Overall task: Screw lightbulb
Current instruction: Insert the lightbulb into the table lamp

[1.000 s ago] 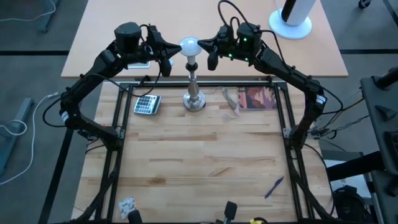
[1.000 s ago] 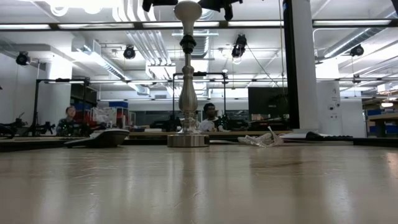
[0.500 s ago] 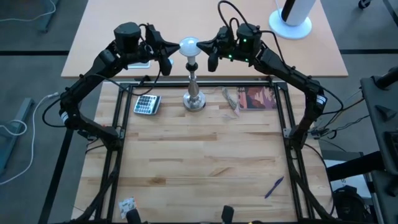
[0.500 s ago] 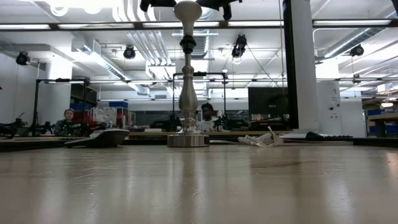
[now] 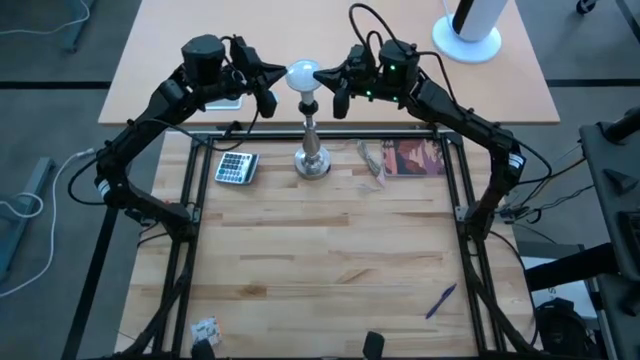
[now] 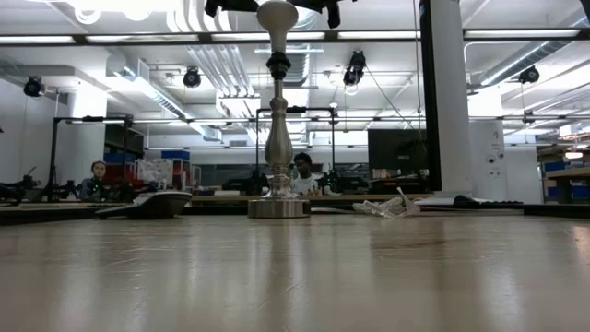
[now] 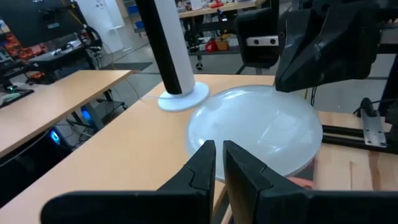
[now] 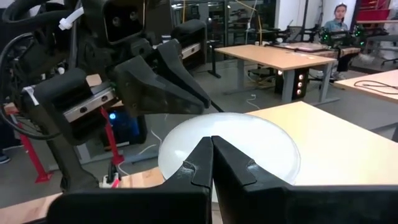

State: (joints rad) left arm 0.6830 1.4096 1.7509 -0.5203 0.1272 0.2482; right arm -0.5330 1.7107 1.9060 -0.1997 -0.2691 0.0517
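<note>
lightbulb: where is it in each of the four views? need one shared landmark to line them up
High view: lightbulb top centre, between the two grippers, atop the silver stand.
Low view: at the top edge, centre-left, on that stand.
Left wrist view: large white dome mid-frame, just beyond the left gripper.
Right wrist view: white dome at centre, just beyond the right gripper.
Shared landmark: the white cylinder on a round base, in the high and left wrist views.
</note>
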